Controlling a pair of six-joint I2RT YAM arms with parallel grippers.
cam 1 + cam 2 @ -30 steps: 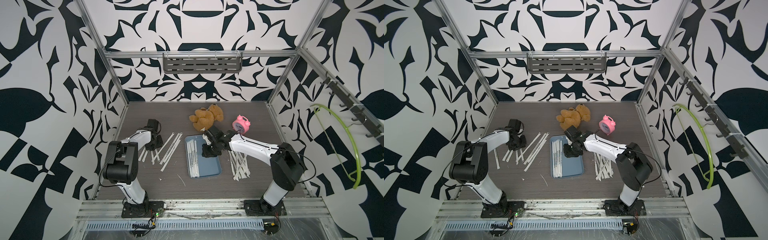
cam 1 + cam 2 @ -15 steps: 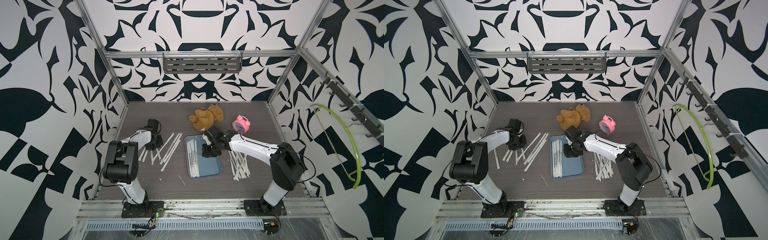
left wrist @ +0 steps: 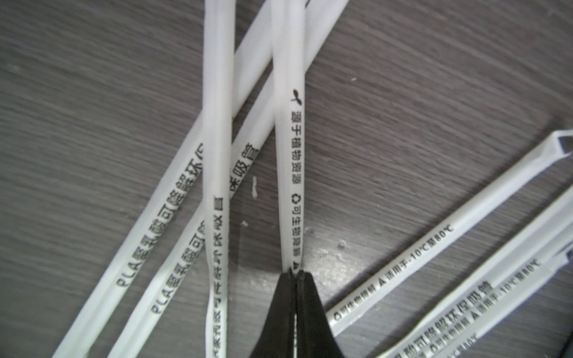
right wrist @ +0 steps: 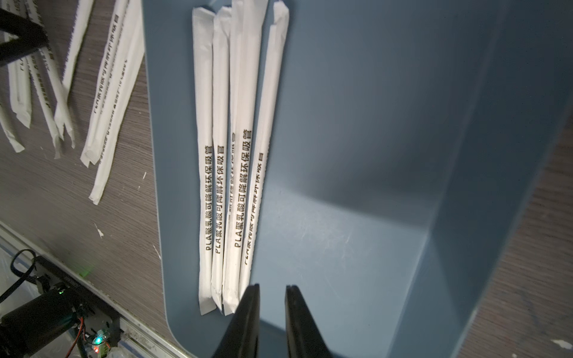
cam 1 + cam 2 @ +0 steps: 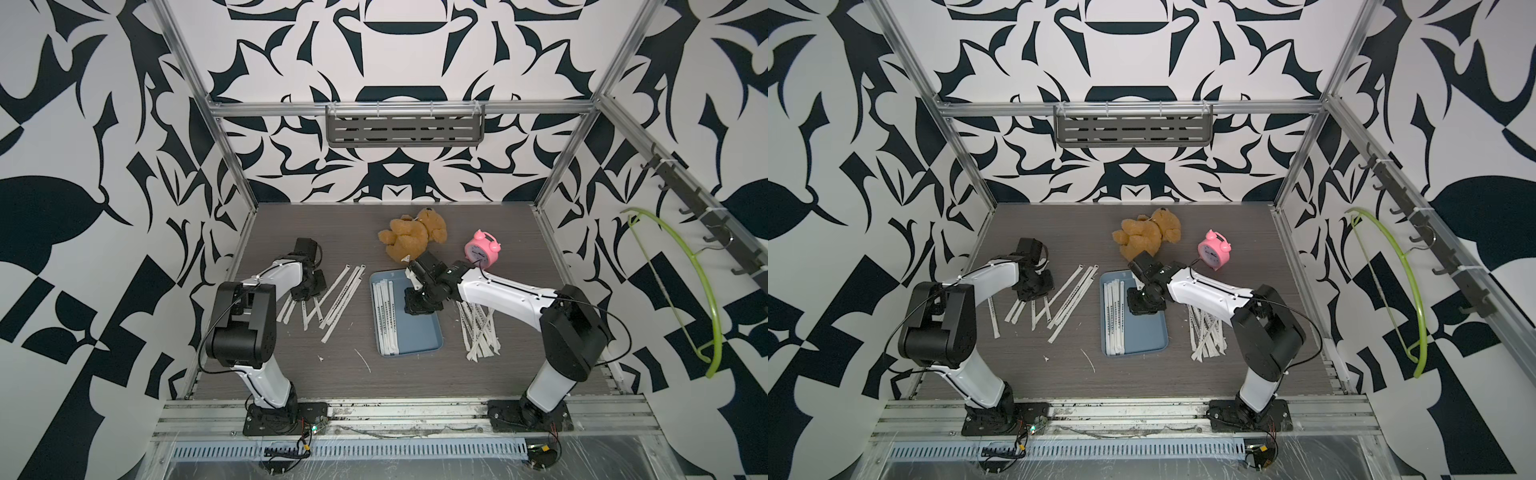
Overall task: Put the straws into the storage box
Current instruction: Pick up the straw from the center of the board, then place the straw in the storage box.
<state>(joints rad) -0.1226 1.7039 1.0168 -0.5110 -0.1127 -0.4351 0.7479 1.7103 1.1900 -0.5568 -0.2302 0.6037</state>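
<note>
- The left gripper point(image 3: 293, 273) has its jaws pressed together, pinching one straw point(image 3: 290, 173) partway along its length.
- That straw lies on the grey table point(image 3: 418, 108) among other loose straws point(image 3: 173, 217), several crossing over one another.
- In a top view the left gripper point(image 5: 309, 291) is low over the scattered group of straws point(image 5: 338, 297) on the left of the tray.
- The blue-grey tray point(image 5: 419, 338) sits in the middle of the table. About four straws point(image 4: 229, 173) lie side by side, flat along its left wall; the rest of its floor point(image 4: 356, 155) is bare.
- The right gripper point(image 4: 271, 294) hangs over the far part of the tray, just beside the straws in it. Its jaws stand a little apart with nothing between them.
- A further heap of straws point(image 5: 480, 328) lies on the table just right of the tray, partly under the right arm.
- A brown teddy bear point(image 5: 413, 237) and a pink alarm clock point(image 5: 482, 249) sit beyond the tray, towards the far wall.
</note>
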